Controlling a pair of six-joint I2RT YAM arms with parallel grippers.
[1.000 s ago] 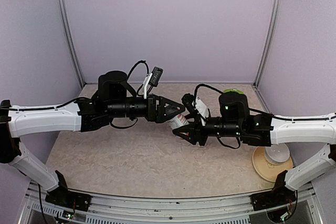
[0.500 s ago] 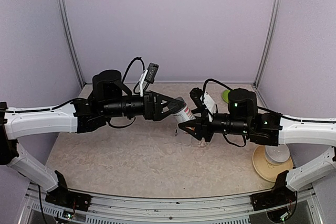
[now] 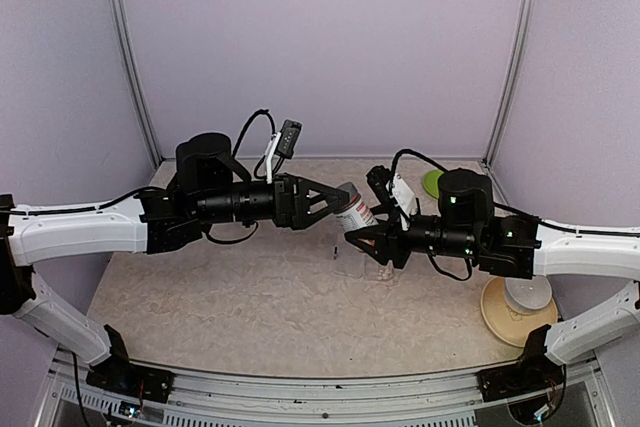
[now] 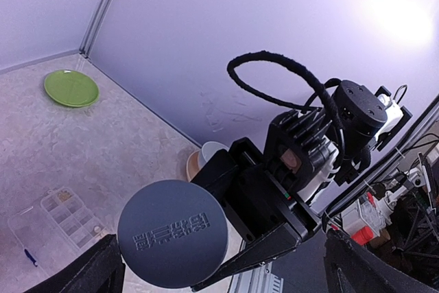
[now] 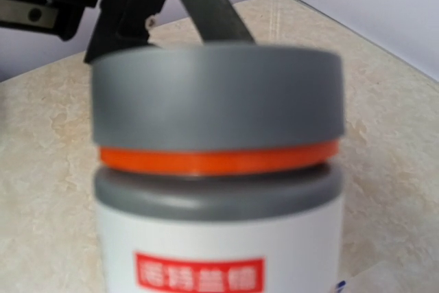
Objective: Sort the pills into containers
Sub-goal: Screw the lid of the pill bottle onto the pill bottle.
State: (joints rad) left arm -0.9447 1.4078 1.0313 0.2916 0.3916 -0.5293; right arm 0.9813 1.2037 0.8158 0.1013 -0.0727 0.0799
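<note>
PILL [image 4: 31,257]: dark blue, beside compartments of clear pill box [image 4: 65,214] on table [image 3: 220,297] | BOTTLE [image 3: 354,211]: white, grey cap [image 4: 173,232], raised off table near box, clamped in right gripper [image 3: 362,232] | LEFT GRIPPER [image 3: 335,201]: jaws wide apart, cap between them, contact not determinable | SURROUNDINGS: green plate [image 4: 70,88] at rear, bowl [image 3: 527,293] at right.

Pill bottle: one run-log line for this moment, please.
right pincer: shut on pill bottle | left pincer: open around grey cap | grey cap: on | pill box: on table
</note>
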